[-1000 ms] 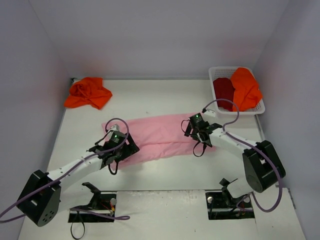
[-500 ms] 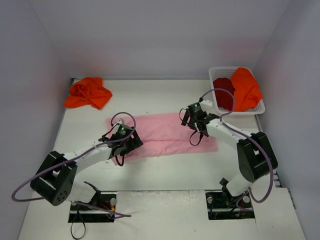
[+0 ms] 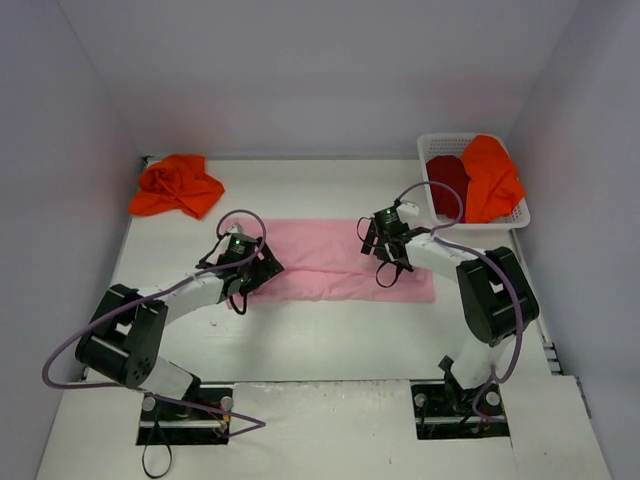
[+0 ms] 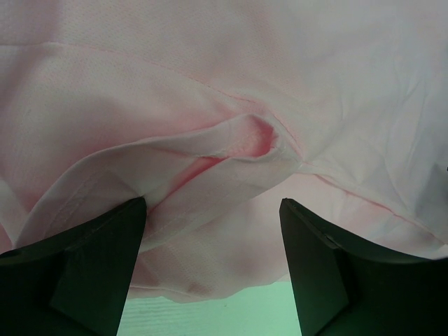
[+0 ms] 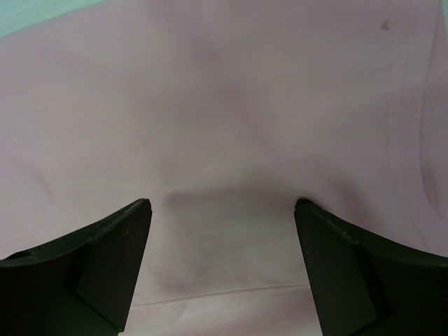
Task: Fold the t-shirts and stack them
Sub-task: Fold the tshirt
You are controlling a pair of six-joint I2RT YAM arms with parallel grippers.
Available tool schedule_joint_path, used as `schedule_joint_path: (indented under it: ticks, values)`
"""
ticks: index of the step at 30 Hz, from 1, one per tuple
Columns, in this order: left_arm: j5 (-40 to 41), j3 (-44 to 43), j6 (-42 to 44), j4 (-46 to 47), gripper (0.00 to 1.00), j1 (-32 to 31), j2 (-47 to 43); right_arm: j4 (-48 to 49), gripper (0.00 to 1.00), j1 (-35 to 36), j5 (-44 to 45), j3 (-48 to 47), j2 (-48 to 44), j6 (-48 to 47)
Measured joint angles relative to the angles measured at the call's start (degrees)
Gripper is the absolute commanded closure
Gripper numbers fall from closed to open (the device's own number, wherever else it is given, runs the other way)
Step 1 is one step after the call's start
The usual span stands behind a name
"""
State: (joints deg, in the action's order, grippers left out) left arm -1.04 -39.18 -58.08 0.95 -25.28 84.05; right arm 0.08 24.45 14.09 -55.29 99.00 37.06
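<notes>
The light pink t-shirt (image 3: 330, 262) lies mid-table as a flat, folded rectangle. My left gripper (image 3: 256, 268) is open at its left end. In the left wrist view (image 4: 212, 203) a loose pink fold (image 4: 231, 150) lies between and beyond the spread fingers, not pinched. My right gripper (image 3: 378, 243) is open, low over the shirt's right half. The right wrist view (image 5: 222, 203) shows smooth pink cloth (image 5: 224, 105) under the spread jaws. One bright orange t-shirt (image 3: 177, 186) is crumpled at the back left. The dark red t-shirt (image 3: 446, 180) and the second orange one (image 3: 492, 178) are in the basket.
The white latticed basket (image 3: 440, 142) stands at the back right against the wall. Grey walls close the table on the left, back and right. Purple cables loop above both wrists. Bare table (image 3: 330, 335) lies between the pink shirt and the arm bases.
Both grippers moved away from the bases toward the back. The pink shirt's near edge went with them, and the shirt went from a slanted, rumpled strip to a flat rectangle.
</notes>
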Motion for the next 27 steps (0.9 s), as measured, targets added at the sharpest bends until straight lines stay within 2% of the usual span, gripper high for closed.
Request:
schedule_joint_path:
  ticks: [6,10,19,27]
  values:
    - [-1.2,-1.3,1.1,2.1,0.28,1.8,2.0,0.4,0.20,-0.5,0.0,0.0,0.0,-0.7]
    - [-0.8,-1.2,2.2,-0.1,0.28,1.8,0.5,0.3,0.20,-0.5,0.0,0.0,-1.1,-0.7]
    - [3.6,0.6,4.0,-12.6,0.28,1.8,-16.8,-1.4,0.20,-0.5,0.7,1.3,-11.2,-0.6]
    - [4.1,5.0,2.7,-19.6,0.28,1.7,-28.1,-4.2,0.20,0.7,1.7,7.4,-19.4,1.6]
